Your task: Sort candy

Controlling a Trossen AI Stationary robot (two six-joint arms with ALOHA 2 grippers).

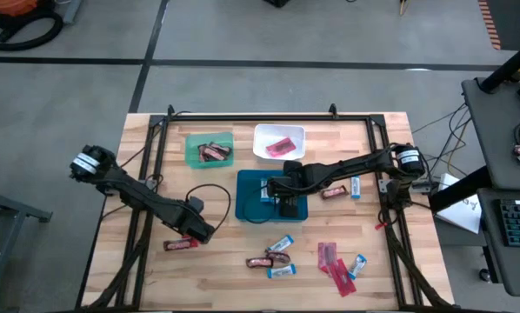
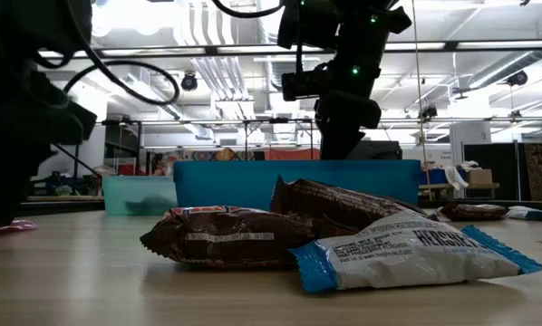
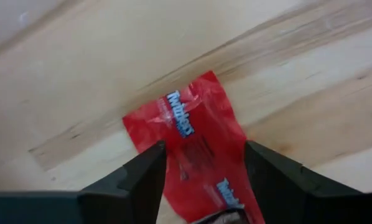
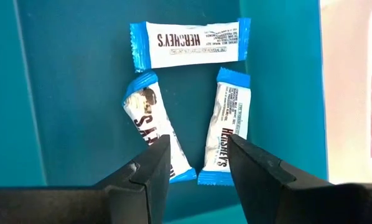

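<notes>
Two arms are at work at once, each at a different stage of the sort. The left tool (image 3: 201, 180) is low over the near-left part of the counter (image 1: 156, 278), its fingers apart and straddling a flat red packet (image 3: 195, 149) that lies on the wood; nothing is clamped yet, so this looks like the start of a pick. The right tool (image 4: 198, 168) hangs over the blue tray (image 1: 247, 209) at the middle of the counter, fingers apart and empty, above three blue-and-white bars (image 4: 189, 43) lying on the tray floor, which reads as a drop just completed. The white tray (image 1: 264, 152) at the far side already holds a red packet and the green tray (image 1: 190, 156) to its left holds dark brown bars. More loose candy (image 1: 282, 261) waits on the near side. Next, the left tool probably needs to close squarely on the thin packet and carry it to the white tray.
</notes>
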